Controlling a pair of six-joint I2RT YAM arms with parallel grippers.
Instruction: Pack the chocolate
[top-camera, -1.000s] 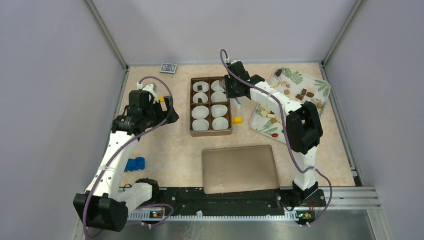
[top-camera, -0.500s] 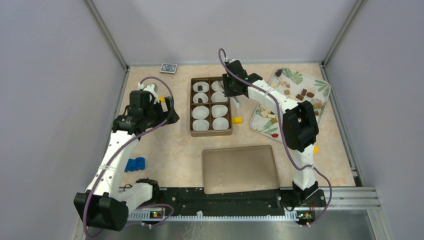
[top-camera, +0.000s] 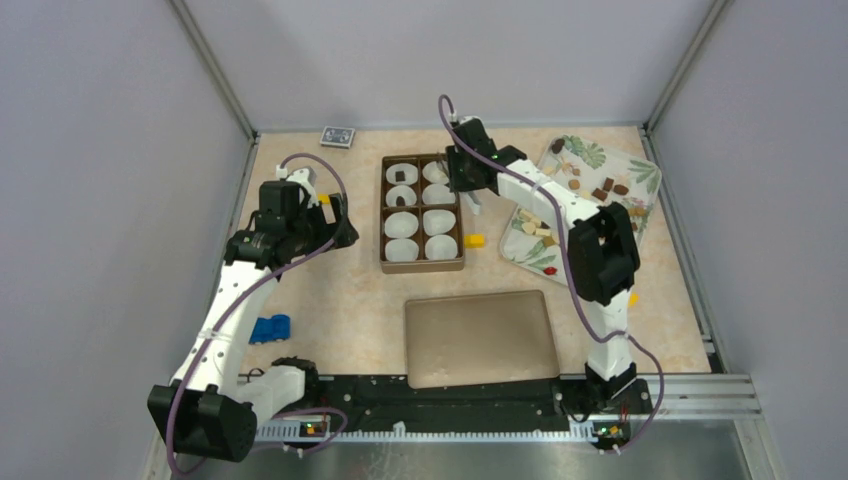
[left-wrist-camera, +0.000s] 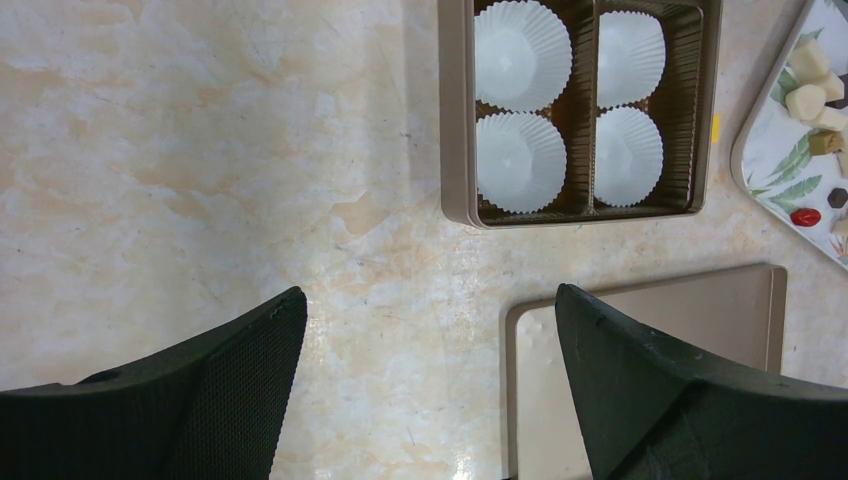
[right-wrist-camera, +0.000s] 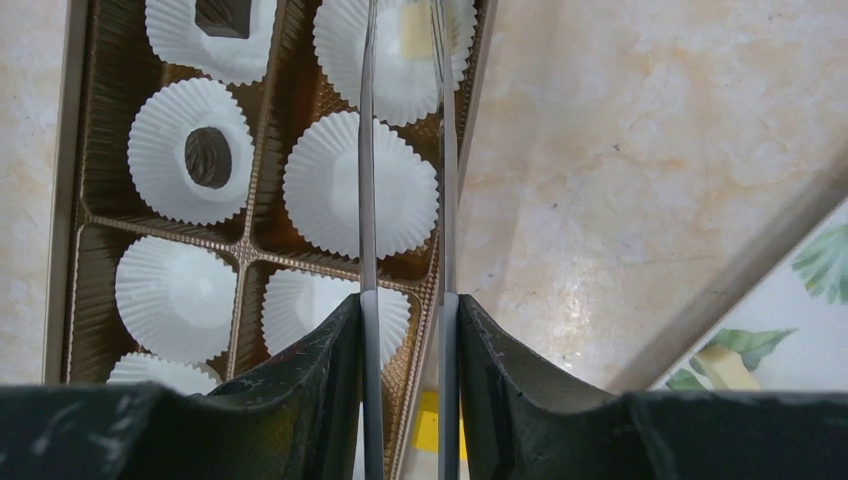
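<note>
My right gripper (right-wrist-camera: 403, 305) is shut on grey metal tweezers (right-wrist-camera: 366, 200) and reaches over the back right corner of the brown box (top-camera: 383, 215) of white paper cups. A cream chocolate piece (right-wrist-camera: 415, 28) sits between the tweezer tips over the back right cup; I cannot tell if it is pinched. A dark square piece (right-wrist-camera: 222, 12) and a dark round piece (right-wrist-camera: 208, 157) lie in two left cups. More chocolate pieces (top-camera: 603, 187) lie on the leaf-patterned tray (top-camera: 560, 255). My left gripper (left-wrist-camera: 430, 300) is open and empty above bare table, left of the box.
The flat brown lid (top-camera: 480, 338) lies in front of the box. A yellow block (top-camera: 474, 240) sits just right of the box. A blue object (top-camera: 270, 328) lies near the left arm, and a small card pack (top-camera: 337, 136) at the back wall.
My right gripper with the tweezers has shifted slightly toward the back left over the box. The left arm has not moved.
</note>
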